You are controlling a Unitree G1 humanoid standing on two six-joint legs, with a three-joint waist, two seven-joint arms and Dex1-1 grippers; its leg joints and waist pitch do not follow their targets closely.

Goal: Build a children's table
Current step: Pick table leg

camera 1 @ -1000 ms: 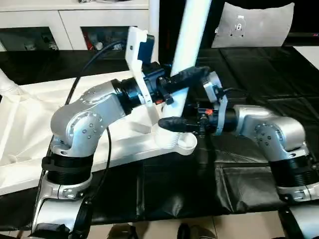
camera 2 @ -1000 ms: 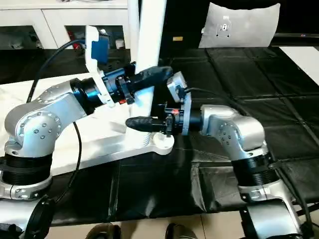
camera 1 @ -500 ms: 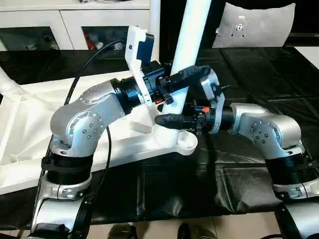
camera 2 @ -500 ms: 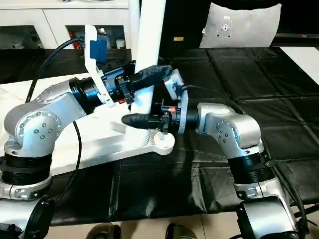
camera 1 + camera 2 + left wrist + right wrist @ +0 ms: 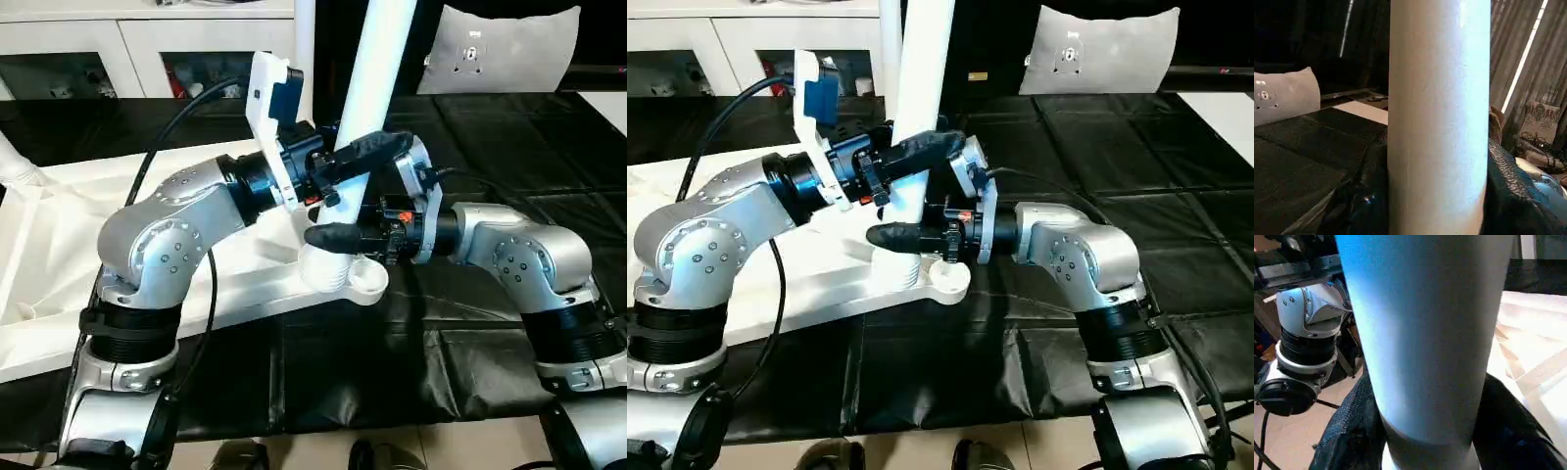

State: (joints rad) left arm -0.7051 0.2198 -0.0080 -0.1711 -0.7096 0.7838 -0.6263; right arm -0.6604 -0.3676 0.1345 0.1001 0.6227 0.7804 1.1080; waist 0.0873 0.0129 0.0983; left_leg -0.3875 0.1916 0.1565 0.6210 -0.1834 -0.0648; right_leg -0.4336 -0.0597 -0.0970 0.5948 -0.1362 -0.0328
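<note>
A white leg (image 5: 377, 69) is held upright in the corner socket (image 5: 343, 276) of the table top (image 5: 59, 245).
It is grasped by the left gripper (image 5: 358, 162) higher up and by the right gripper (image 5: 338, 235) just above the socket.

A lived-in room — white glass-door cabinets (image 5: 127, 59), a grey cushion (image 5: 505, 49), curtains (image 5: 1528, 58).

bright, sharp; bluish wrist glare
</note>
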